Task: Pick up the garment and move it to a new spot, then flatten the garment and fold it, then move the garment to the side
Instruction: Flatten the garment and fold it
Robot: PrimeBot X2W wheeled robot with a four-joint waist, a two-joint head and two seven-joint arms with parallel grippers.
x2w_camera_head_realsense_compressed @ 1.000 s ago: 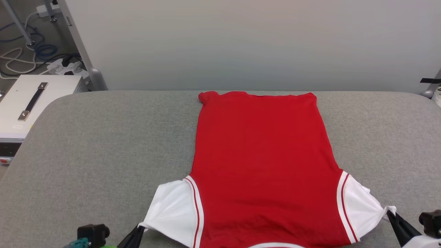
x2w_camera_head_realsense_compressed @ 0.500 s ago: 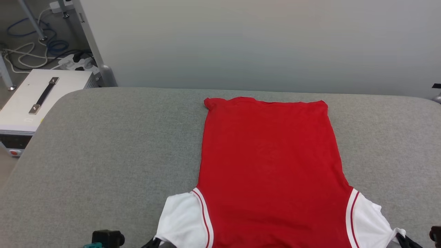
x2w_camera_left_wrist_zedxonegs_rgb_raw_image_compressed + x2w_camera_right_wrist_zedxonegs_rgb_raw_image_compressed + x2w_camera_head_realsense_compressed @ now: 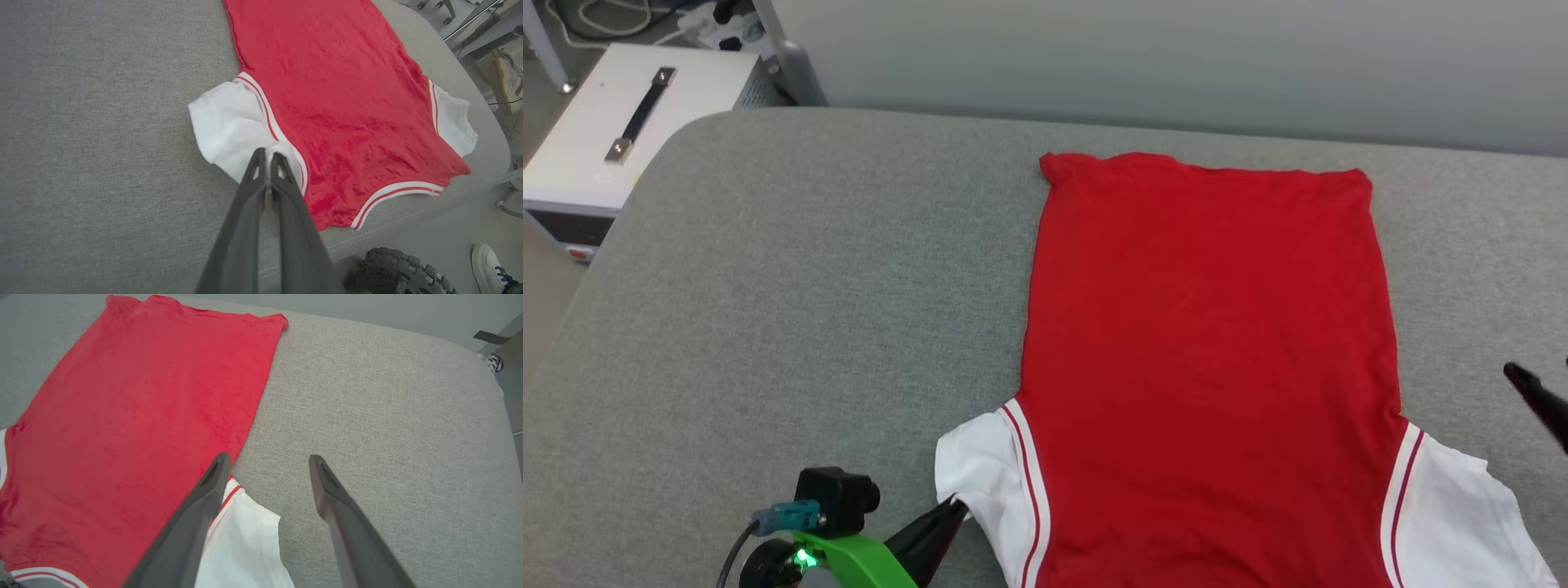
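Red shirt (image 3: 1209,343) lies plain side up, flat on the grey padded table (image 3: 809,286), hem away from me, sleeves near me. A second ago both grippers pinched the sleeve tips. Now my right gripper (image 3: 268,458) has let go and hangs with fingers wide apart over the right sleeve (image 3: 245,543), while my left gripper (image 3: 267,157) stays clamped on the left sleeve (image 3: 229,122) (the head camera tilted down too, so the framing shift isn't the shirt moving). Flattening looks nearly done, I'd say, folding next. Left wrist view gives the striped collar (image 3: 392,196) at the near table edge, past the head view's bottom border.
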